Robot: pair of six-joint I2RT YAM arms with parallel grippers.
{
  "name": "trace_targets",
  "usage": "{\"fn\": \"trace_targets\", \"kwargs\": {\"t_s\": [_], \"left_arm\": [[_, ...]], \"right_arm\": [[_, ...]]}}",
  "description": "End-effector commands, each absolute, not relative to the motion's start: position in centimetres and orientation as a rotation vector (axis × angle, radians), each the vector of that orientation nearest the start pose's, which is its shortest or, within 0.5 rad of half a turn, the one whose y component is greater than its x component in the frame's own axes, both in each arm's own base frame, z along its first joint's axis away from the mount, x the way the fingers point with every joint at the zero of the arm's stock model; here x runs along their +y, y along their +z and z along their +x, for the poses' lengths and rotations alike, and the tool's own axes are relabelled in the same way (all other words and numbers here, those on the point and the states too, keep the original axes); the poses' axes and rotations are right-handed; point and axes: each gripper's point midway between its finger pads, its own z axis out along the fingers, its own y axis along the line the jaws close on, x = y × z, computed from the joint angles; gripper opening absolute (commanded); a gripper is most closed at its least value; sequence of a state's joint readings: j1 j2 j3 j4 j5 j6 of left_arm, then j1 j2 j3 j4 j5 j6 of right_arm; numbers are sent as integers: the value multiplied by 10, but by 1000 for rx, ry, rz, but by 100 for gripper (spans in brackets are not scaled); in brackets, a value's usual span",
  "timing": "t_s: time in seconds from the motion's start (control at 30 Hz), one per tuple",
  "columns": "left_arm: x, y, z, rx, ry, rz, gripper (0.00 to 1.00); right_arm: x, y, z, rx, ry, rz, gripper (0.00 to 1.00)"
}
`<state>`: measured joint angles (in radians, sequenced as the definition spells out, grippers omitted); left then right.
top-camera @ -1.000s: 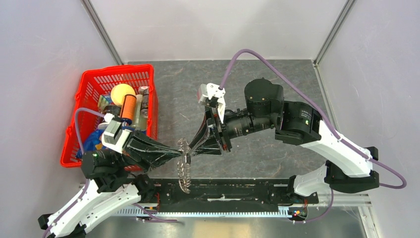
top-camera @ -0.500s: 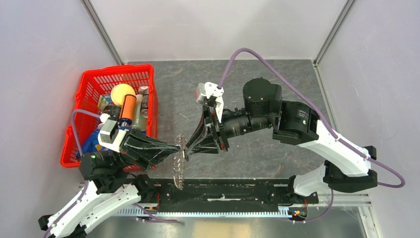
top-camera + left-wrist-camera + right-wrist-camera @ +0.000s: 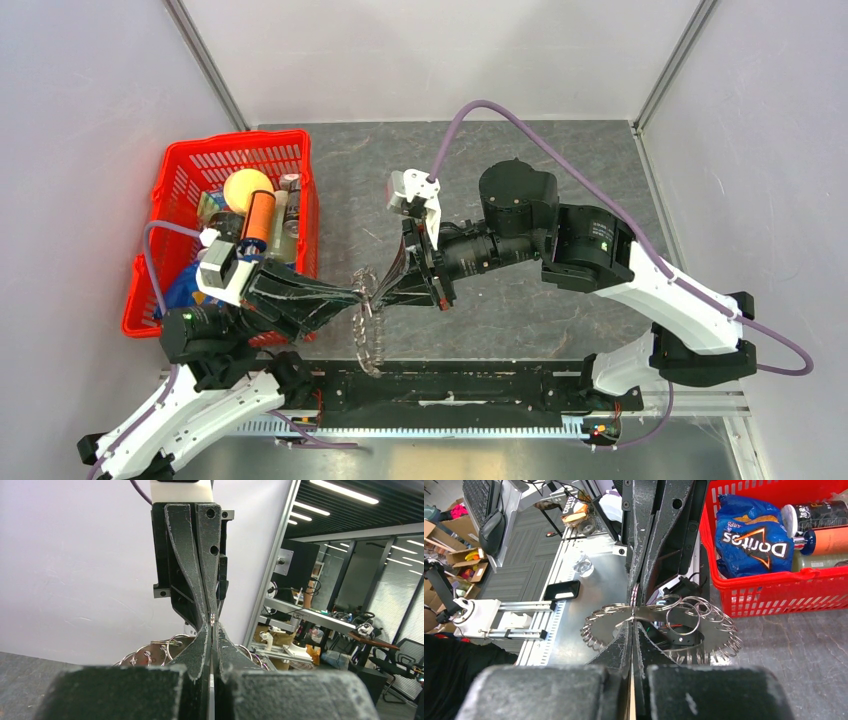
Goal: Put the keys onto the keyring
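The keyring (image 3: 368, 335) is a flat grey metal ring plate with many small split rings round its rim. It hangs edge-on in the air between my two grippers, above the table's near edge. My left gripper (image 3: 357, 296) is shut on its upper rim from the left. My right gripper (image 3: 379, 297) is shut on the same spot from the right, tip to tip with the left. The right wrist view shows the plate (image 3: 606, 627) at my shut fingertips (image 3: 632, 617). The left wrist view shows its split rings (image 3: 150, 655) behind my shut fingertips (image 3: 212, 624). The small black-headed key is not visible.
A red basket (image 3: 310, 215) stands at the left with a yellow ball (image 3: 247, 186), bottles and a blue Doritos bag (image 3: 749, 537). A black rail (image 3: 480, 385) runs along the near edge. Grey walls enclose the table.
Both grippers and the keyring have shifted a little to the left. The right arm has reached further left, and its gripper has shut on the keyring.
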<state>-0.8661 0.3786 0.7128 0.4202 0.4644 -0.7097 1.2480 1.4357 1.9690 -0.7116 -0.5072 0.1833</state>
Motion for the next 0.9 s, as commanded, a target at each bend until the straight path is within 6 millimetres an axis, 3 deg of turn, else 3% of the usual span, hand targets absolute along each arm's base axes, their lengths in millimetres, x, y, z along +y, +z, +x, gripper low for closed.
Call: {"fn": "trace_targets", "kwargs": {"t_s": [0.0, 0.87], "left_arm": [[-189, 486, 31, 817, -1632, 532, 2], [-187, 492, 32, 793, -1634, 515, 2]], "right_arm": [[385, 498, 30, 1354, 1451, -1306, 0], [397, 473, 19, 1380, 1495, -1381, 0]]}}
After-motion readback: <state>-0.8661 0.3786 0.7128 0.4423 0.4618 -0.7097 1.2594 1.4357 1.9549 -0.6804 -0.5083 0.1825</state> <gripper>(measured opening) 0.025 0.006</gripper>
